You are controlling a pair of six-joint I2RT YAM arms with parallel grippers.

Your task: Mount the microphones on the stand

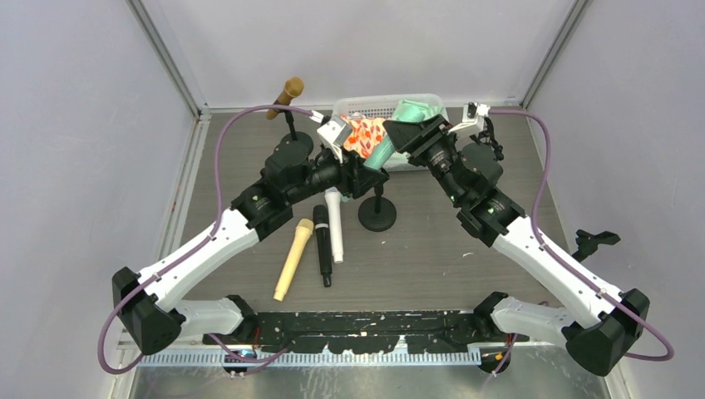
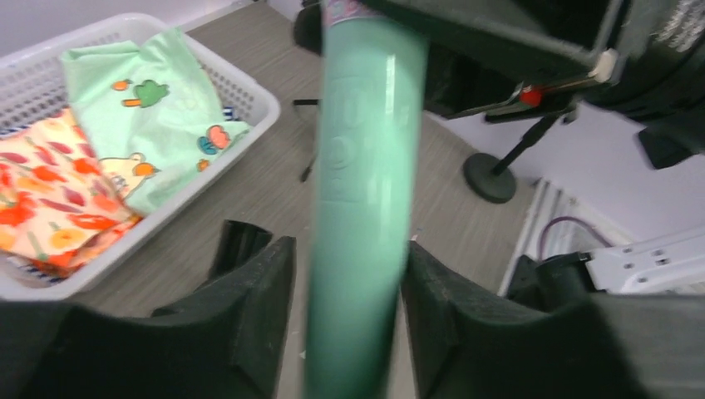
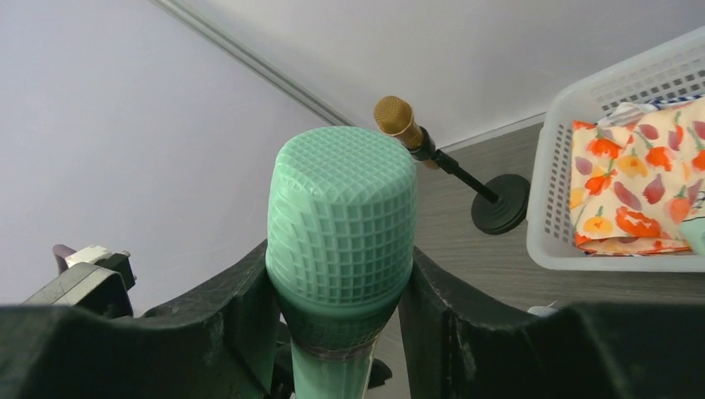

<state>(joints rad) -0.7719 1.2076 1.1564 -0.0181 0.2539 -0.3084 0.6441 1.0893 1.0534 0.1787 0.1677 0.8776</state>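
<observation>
A green microphone (image 1: 384, 152) hangs tilted in the air over the black stand (image 1: 377, 213) at mid-table. My right gripper (image 1: 405, 133) is shut on its mesh head (image 3: 342, 208), with both fingers pressed against it. My left gripper (image 1: 370, 172) is open around the green handle (image 2: 366, 166); floor shows through a narrow gap beside one finger (image 2: 266, 291). The stand's clip is hidden under the arms. A gold microphone (image 1: 292, 87) sits on a stand at the back left and also shows in the right wrist view (image 3: 395, 119). Cream (image 1: 293, 258), black (image 1: 322, 246) and white (image 1: 335, 226) microphones lie on the table.
A white basket (image 1: 391, 103) with patterned cloths stands at the back centre, just behind the grippers. A black clip on a stand (image 1: 595, 241) is by the right wall; its round base (image 2: 490, 177) shows in the left wrist view. Purple cables loop over both arms.
</observation>
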